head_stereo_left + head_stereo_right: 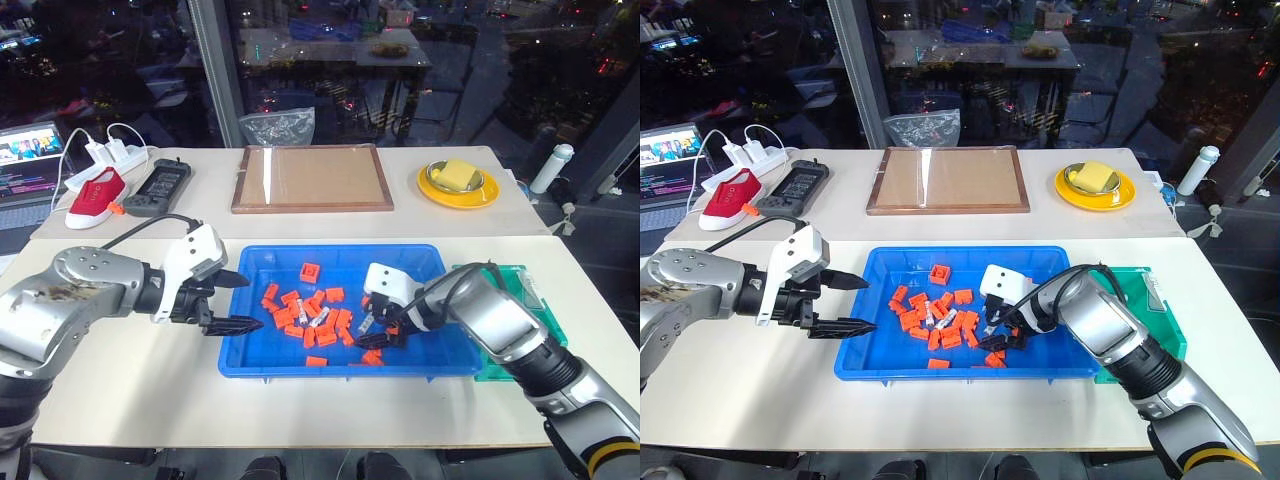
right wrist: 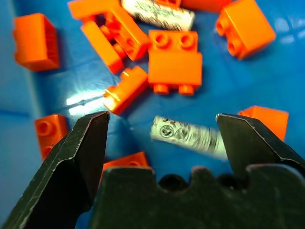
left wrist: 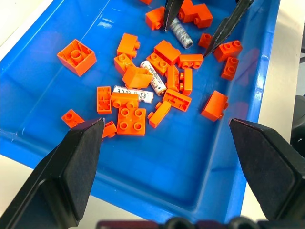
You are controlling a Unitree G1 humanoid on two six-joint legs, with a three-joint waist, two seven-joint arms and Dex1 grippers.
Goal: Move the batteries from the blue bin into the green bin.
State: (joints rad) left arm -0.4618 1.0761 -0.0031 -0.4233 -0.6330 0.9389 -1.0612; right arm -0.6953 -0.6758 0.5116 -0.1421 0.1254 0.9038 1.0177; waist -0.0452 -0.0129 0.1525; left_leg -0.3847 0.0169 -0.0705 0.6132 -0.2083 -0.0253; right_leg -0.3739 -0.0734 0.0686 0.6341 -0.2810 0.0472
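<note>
Right gripper (image 2: 159,126) spread over a battery (image 2: 188,134) in the blue bin (image 1: 250,355).
Picking step: close squarely on it, avoiding orange blocks (image 2: 174,62), then carry to the green bin (image 1: 515,300); left gripper (image 1: 238,302) hangs spread.

Two pale tables (image 1: 300,410) stand end to end before a dark window (image 1: 400,60) with a grey metal post (image 1: 215,70). City lights glitter in the glass.

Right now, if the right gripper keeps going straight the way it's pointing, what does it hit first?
Most likely the battery lying between the open right gripper's fingers on the blue bin floor, though depth is hard to judge.
</note>
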